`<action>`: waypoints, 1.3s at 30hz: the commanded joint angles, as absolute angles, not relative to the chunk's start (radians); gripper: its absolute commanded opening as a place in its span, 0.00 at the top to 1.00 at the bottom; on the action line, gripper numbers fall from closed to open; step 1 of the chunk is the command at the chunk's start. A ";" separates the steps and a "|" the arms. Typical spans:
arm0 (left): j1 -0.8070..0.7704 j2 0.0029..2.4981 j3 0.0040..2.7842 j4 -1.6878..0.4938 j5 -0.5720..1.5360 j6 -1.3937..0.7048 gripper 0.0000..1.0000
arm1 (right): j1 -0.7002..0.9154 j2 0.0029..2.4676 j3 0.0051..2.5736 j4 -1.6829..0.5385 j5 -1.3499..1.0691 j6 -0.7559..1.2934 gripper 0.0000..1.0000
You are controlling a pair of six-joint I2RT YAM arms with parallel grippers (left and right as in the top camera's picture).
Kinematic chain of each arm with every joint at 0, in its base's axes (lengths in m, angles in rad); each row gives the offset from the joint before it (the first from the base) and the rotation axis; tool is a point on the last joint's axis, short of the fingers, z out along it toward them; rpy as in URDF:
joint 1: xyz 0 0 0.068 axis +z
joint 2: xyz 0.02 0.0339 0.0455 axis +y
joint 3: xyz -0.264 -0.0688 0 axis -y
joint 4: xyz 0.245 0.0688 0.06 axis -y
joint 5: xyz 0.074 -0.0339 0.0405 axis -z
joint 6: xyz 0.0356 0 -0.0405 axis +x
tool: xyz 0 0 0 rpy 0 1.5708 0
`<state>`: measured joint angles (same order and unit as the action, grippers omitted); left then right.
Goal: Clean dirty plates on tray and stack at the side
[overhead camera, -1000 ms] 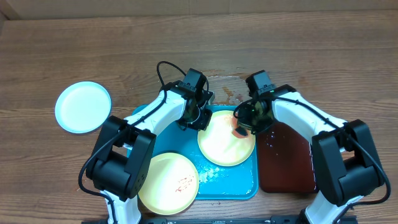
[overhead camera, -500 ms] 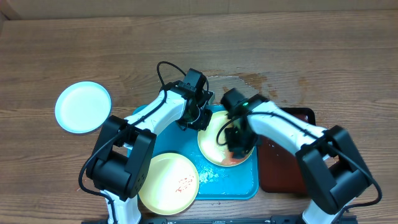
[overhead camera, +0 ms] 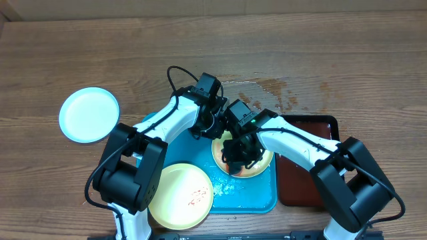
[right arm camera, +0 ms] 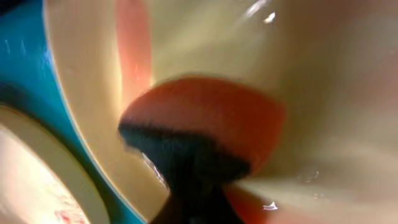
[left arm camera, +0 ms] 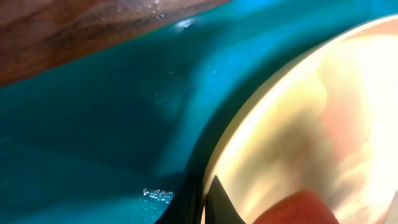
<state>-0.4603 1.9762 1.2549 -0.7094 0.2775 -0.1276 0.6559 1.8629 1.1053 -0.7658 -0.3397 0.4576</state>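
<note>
Now right tool (overhead camera: 237,154) (clutching sponge (right arm camera: 205,118)) swept left across plate (right arm camera: 336,74).

Both arms reach inward over the table, grippers closed and close together.
The left arm (overhead camera: 157,127) stretches forward from its base and angles toward its right, wrist tipped downward, and the left gripper (overhead camera: 213,127) is pinched on the rim of a yellow-green plate (overhead camera: 261,162). The right arm (overhead camera: 300,137) sweeps across to its left, wrist bent down, and the right gripper (overhead camera: 238,153) is clamped on an orange sponge (right arm camera: 205,118), just beside the left gripper.
</note>
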 commanded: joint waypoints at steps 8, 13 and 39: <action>-0.481 2.040 1.216 -0.732 0.226 -0.112 0.96 | 0.469 1.876 1.123 -0.656 -0.184 0.822 0.96; -0.481 2.040 1.216 -0.733 0.225 -0.112 0.96 | 0.456 1.876 1.123 -0.744 -0.116 0.849 0.96; -0.477 2.040 1.216 -0.727 0.226 -0.127 0.96 | 0.487 1.815 1.143 -0.727 -0.431 0.364 0.96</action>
